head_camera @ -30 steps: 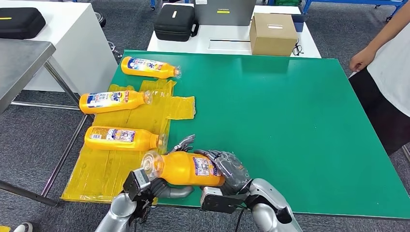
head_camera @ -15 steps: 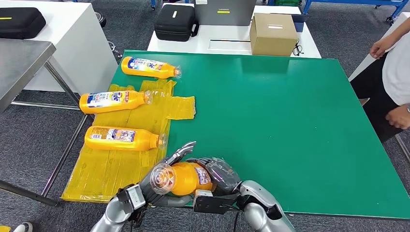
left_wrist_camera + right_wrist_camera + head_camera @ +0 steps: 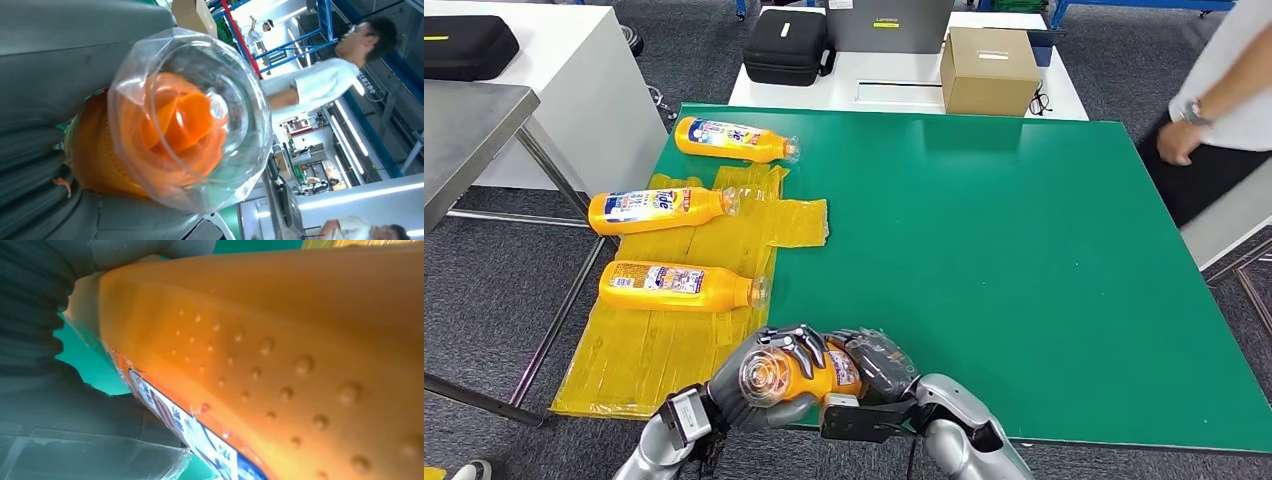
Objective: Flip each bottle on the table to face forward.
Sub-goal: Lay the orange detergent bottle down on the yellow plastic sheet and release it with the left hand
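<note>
The left hand point(image 3: 764, 385) is now closing its dark fingers over the neck end of the orange detergent bottle point(image 3: 809, 372) at the near edge of the green worktop point(image 3: 984, 250), where half a second ago those fingers were still fanned open above it, and the right hand point(image 3: 879, 362) is gripping the bottle's body from the other side, as the right wrist view confirms with its close look at the dimpled orange wall and label edge. Over the last second the bottle is swinging from lying crosswise, its label showing, to pointing its clear cap point(image 3: 185, 120) almost straight at the head camera, so both hands are holding it off the worktop in mid-turn rather than resting it down. The left wrist view is looking directly into that clear cap, with the orange nozzle inside. By the look of it, the reorienting of this bottle is under way but not finished, since it is not yet set down. Three more orange bottles are lying on their sides along the left of the worktop: the nearest point(image 3: 682, 284) and the middle one point(image 3: 660, 209) on a sheet of yellow plastic point(image 3: 649, 350), the far one point(image 3: 734, 139) beyond it, all apparently still waiting their turn. At the right edge a person's arm point(image 3: 1214, 100) is shifting position, well apart from the work.
</note>
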Available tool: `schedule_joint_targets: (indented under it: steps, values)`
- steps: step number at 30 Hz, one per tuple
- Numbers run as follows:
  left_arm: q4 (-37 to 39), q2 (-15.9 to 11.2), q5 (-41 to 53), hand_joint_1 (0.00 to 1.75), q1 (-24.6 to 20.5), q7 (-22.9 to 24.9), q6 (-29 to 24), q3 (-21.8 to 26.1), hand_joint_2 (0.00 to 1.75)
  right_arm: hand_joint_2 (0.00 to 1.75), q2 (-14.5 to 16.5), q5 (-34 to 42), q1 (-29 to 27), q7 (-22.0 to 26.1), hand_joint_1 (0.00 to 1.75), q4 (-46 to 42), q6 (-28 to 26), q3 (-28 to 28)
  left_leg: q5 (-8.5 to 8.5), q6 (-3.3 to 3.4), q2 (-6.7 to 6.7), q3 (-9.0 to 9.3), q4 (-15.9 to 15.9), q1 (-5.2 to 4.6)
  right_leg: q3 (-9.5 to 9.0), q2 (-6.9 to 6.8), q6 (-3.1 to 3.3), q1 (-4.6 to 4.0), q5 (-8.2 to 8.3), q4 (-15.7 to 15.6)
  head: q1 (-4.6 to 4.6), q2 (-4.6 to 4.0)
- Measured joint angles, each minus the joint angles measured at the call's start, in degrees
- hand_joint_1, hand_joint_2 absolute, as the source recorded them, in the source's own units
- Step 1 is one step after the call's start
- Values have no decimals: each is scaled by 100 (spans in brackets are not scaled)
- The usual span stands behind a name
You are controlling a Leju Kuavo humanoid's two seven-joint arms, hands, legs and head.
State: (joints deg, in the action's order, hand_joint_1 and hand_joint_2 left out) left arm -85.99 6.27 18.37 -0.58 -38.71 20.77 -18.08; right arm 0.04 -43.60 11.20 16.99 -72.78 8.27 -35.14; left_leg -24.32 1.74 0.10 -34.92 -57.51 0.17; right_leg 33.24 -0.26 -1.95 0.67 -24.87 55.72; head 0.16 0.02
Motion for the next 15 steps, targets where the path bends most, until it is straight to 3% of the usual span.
schedule_joint_targets:
  steps: [5, 6, 9, 10, 15]
  values:
    - [-1, 0, -34, 175, 11, -2, -1, 7, 175, 175, 1, 0, 23, -3, 75, 47, -2, -26, 0, 0, 0, 0, 0, 0, 0, 0, 0, 0, 0, 0, -1, 0]
    - [-1, 0, -35, 175, 13, -2, -1, 8, 175, 175, 1, 0, 25, -3, 68, 52, -3, -29, 0, 0, 0, 0, 0, 0, 0, 0, 0, 0, 0, 0, -1, 0]
    - [-1, 0, -35, 175, 17, -2, -4, 9, 175, 175, 2, 0, 30, -4, 12, 66, -3, -38, 0, 0, 0, 0, 0, 0, 0, 0, 0, 0, 0, 0, -1, 0]
    - [-1, 0, -35, 175, 19, -2, -18, 9, 175, 175, 2, 0, 33, -7, 0, 69, -5, -41, 0, 0, 0, 0, 0, 0, 0, 0, 0, 0, 0, 0, 0, 0]
    - [-93, -3, 89, 175, 73, -2, -371, 5, 175, 175, -2, -1, 41, -68, 0, 86, -77, -54, 0, 0, 0, 0, 0, 0, 0, 0, 0, 0, 0, 0, 1, 0]
